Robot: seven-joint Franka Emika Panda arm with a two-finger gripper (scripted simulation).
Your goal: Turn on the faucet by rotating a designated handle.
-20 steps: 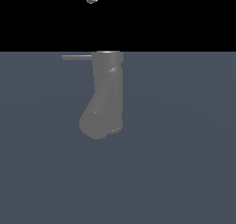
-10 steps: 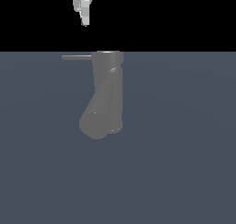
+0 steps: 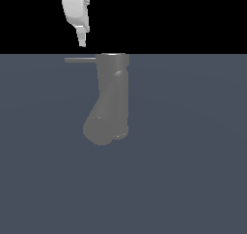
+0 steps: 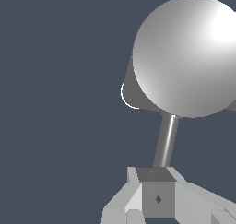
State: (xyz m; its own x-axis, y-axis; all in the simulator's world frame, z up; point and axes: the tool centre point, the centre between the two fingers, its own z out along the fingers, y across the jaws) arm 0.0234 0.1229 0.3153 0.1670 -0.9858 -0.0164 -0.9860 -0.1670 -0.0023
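The faucet (image 3: 112, 96) is a thick dark-grey upright cylinder with a lighter flat rim and a bulbous bent end at its base. Its handle (image 3: 80, 59), a thin grey rod, sticks out from the rim toward the exterior view's left. My white gripper (image 3: 82, 43) hangs just above the handle's middle, apart from it, fingers together and holding nothing. In the wrist view the faucet (image 4: 184, 57) shows as a large round shape, the handle (image 4: 166, 140) runs from it to my gripper (image 4: 156, 186), and the rod's outer end is hidden behind the fingertips.
A flat blue-grey floor (image 3: 193, 170) lies under and around the faucet. The background above it is black.
My gripper has come down from the top of the exterior view to just above the handle. The faucet and its handle have not moved.
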